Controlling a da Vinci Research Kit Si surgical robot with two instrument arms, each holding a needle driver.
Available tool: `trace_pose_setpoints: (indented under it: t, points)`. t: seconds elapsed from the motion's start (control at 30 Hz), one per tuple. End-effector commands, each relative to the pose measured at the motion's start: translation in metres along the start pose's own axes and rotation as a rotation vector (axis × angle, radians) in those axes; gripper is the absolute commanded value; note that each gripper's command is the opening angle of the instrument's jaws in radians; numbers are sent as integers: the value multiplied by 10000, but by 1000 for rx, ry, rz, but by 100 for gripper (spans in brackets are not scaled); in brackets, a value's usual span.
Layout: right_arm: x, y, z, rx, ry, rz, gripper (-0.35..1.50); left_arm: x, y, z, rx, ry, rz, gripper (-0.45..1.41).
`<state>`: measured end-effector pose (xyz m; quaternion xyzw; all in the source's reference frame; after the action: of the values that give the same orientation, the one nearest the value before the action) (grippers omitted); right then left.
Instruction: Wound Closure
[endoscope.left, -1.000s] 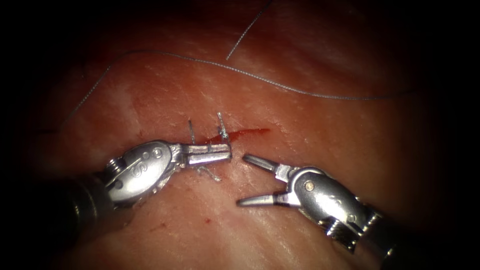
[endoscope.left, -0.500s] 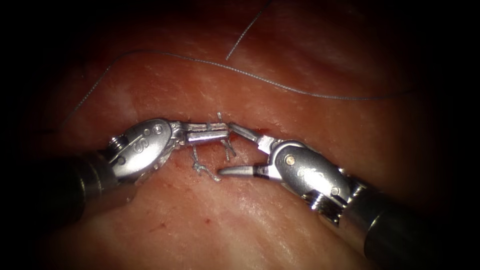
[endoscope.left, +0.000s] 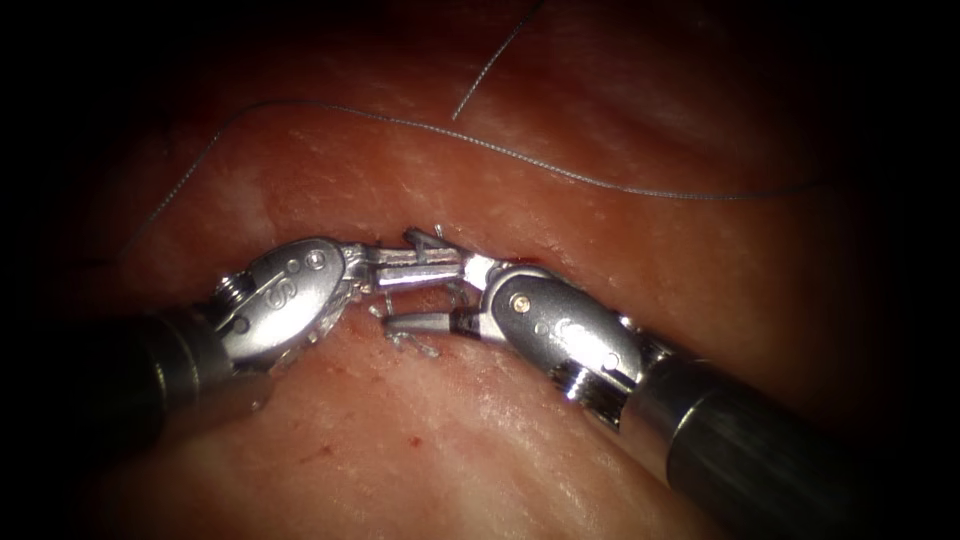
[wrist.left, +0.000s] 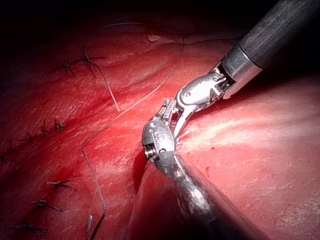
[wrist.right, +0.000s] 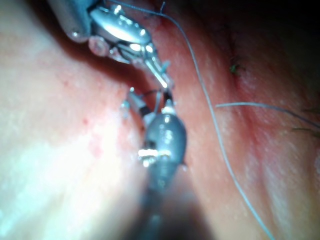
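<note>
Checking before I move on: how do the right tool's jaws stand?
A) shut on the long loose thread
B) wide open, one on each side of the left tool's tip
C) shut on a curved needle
B. In the endoscope view the right tool has its jaws spread, one above and one below the tip of the left tool.

The tissue (endoscope.left: 480, 420) is lying across the whole scene, its pale, moist surface carrying everything else. A long thread (endoscope.left: 560, 172) is running loosely over it beyond the cut (endoscope.left: 520, 262), curving from the left side toward the right, with a second strand (endoscope.left: 495, 62) lying farther back. Short cut ends of thread (endoscope.left: 425, 345) are sticking up from a knot beside the cut. Red fluid (endoscope.left: 412, 440) is showing as small specks on the near surface. In the left wrist view, older stitches (wrist.left: 60, 184) are sitting in a row on the tissue.
</note>
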<state>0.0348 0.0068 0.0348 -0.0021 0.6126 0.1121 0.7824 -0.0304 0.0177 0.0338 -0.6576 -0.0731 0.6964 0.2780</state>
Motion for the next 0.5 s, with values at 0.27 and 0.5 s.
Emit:
trace_pose_setpoints:
  t: [0.27, 0.5]
  points:
    - [4, 3, 17, 9, 8, 1, 133, -5, -3, 13, -8, 5, 2, -45]
    - [6, 0, 21, 19, 26, 5, 59, -5, -2, 13, -8, 5, 2, -45]
